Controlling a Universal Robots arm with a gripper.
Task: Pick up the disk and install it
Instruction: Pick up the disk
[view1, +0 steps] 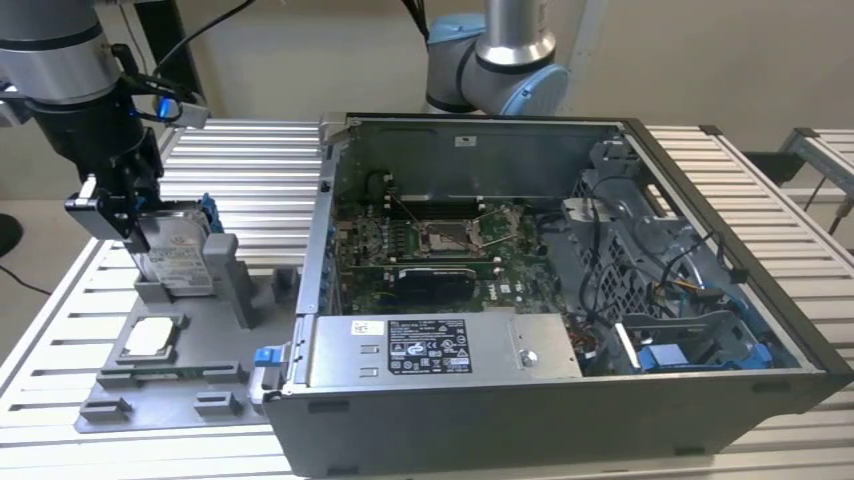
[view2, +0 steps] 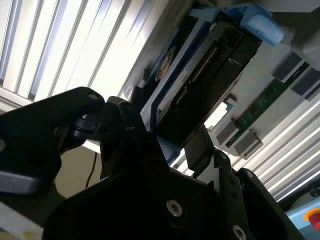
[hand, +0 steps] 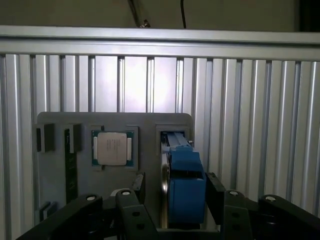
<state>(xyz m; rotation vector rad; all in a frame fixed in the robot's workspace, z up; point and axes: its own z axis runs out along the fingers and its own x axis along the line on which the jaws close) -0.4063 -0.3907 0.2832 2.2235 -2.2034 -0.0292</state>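
The disk (view2: 210, 70) edge-on in the open gripper (view2: 172, 136)
At frame centre, black fingers (view2: 200, 147) straddle its blue frame (view2: 257, 25), connector pins showing along the edge; a ribbed metal table (view2: 75, 45) lies in the background.

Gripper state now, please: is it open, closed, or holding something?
Gripper: straddling the disk; it is open.

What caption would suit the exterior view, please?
Gripper straddles the disk, upright in its grey holder, beside the open computer case.
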